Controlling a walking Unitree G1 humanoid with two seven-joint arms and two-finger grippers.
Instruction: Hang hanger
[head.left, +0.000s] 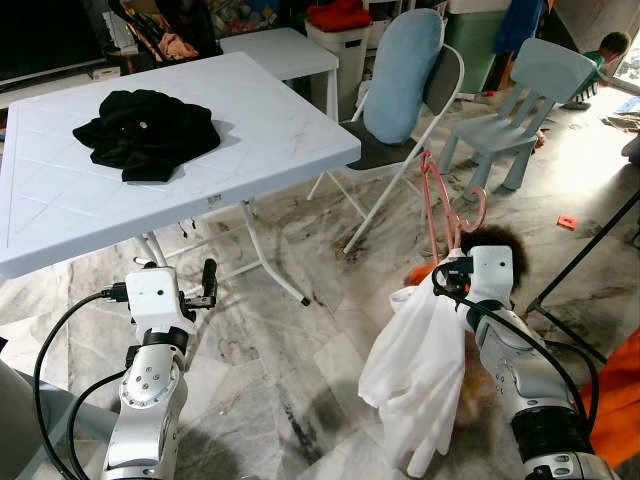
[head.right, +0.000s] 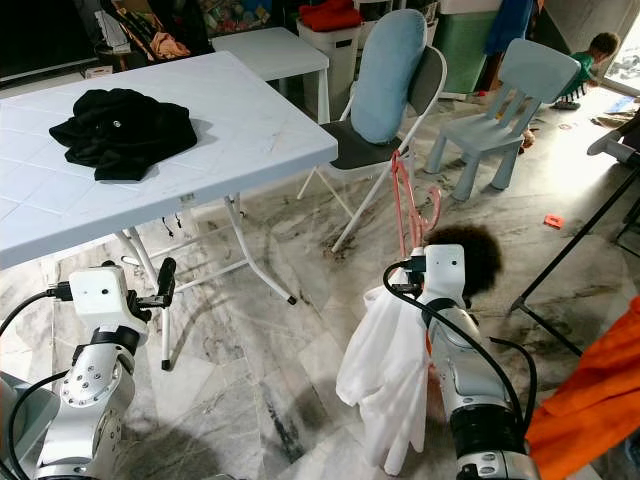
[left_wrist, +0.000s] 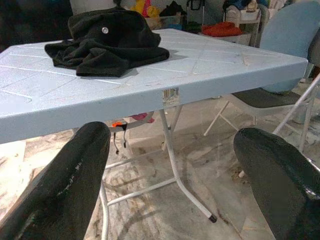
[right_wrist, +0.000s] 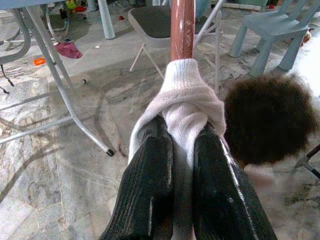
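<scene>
1. A small white sticker with a barcode sits on the front edge of the pale blue plastic folding table; its bars show, but the print is too small to read.
2. The same sticker shows in the left eye view as a tiny pale patch, unreadable.
3. No other text, brand, number or sign can be read.
</scene>
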